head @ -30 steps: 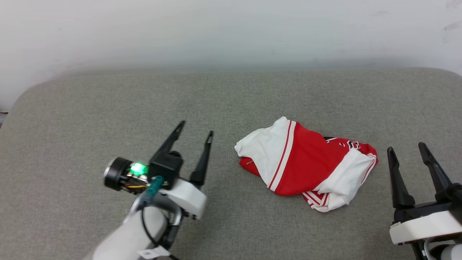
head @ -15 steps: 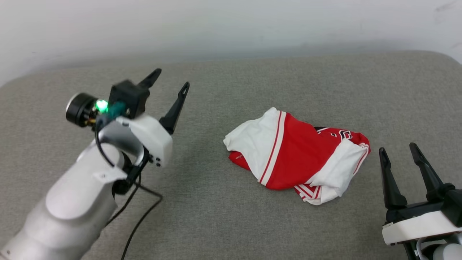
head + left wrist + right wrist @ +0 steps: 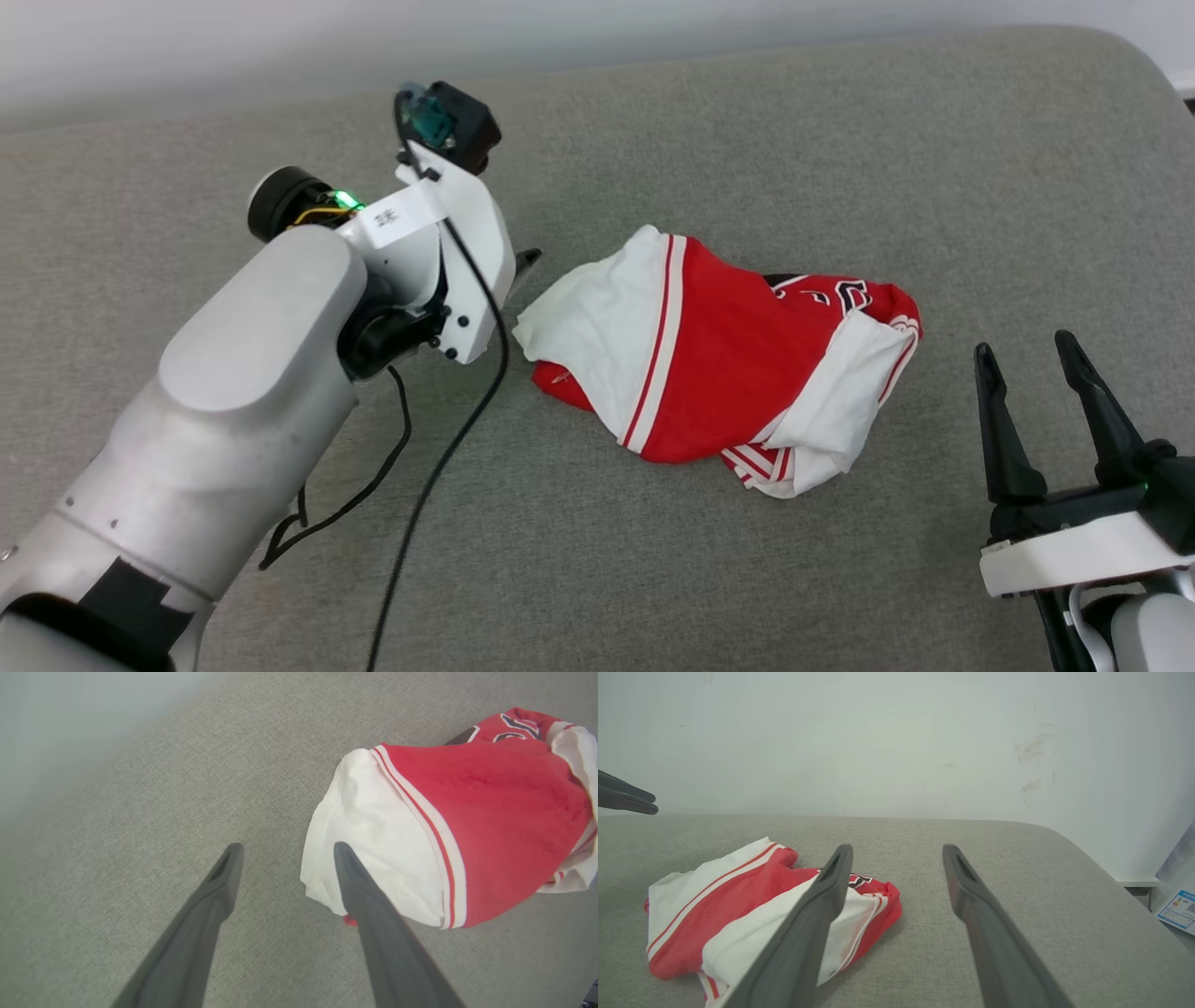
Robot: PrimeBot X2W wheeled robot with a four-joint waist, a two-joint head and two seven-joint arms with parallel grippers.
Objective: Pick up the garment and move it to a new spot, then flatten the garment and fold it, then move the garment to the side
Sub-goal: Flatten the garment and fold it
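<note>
Step one, the pick-up: left claw (image 3: 287,845) and right claw (image 3: 1022,345) are wide open and empty, so the left should next pinch the garment (image 3: 728,373) by its near white edge.

The left pincer (image 3: 287,846) now just beside the garment (image 3: 467,812)

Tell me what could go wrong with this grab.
1. The left gripper stands open at the white sleeve edge of the garment; it may pinch only one layer, so the garment lifts bunched.
2. The black cable hangs from the left arm's wrist beside the garment and might snag it.
</note>
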